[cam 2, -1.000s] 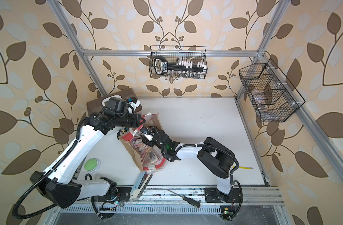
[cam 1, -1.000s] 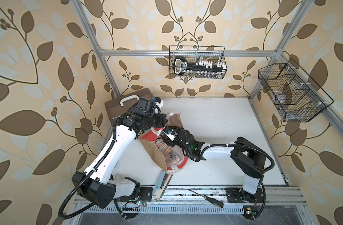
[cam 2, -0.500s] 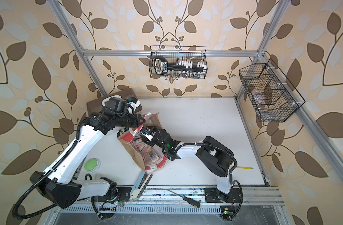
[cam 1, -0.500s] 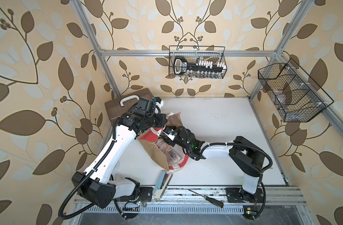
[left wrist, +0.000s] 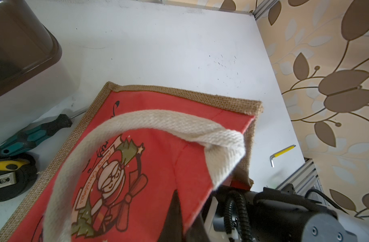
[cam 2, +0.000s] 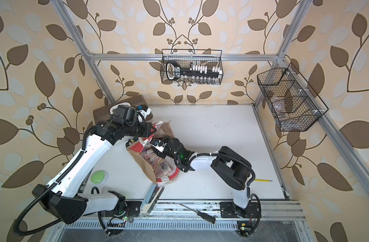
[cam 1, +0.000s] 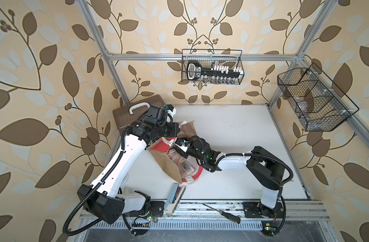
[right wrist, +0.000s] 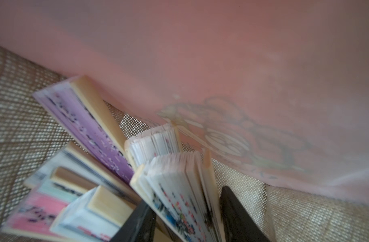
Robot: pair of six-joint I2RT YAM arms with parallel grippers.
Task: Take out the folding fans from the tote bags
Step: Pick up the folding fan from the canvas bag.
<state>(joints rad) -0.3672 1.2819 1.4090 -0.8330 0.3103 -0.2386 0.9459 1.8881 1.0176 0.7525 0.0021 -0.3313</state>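
2 dark fingers [right wrist: 238, 213] of the right jaws stand on either side of 1 closed folding fan [right wrist: 175, 188] deep inside the tote bag [right wrist: 22, 125]. Its pale bamboo ribs and flowered paper edge fill most of the gap. Whether the jaws press it yet, I cannot tell. This fan's long axis runs away from the jaws, roughly along their own line of reach, so they straddle its narrow width.

Just beside it and touching it lies the heap of other folding fans [right wrist: 85, 130], purple, pink and white, against the jute wall and pinkish lining.

The left jaws are closed on the bag's red printed panel at the rim, beside the white handle [left wrist: 137, 125], and hold that side up so the mouth gapes.

Taking 12 o'clock as the back wall in both top views, the bag [cam 1: 169, 167] lies on the white tabletop [cam 1: 232, 130] at about 9 o'clock from its middle. The mouth points near 12 and the base near 5, and fans [cam 1: 184, 166] show inside. The right arm enters from 3 o'clock and is the nearer one. The left arm comes from 7 o'clock.

My judgement: the coming move is a firm pinch, then a draw back along the fan's length towards the mouth. Neighbouring fans may drag along.
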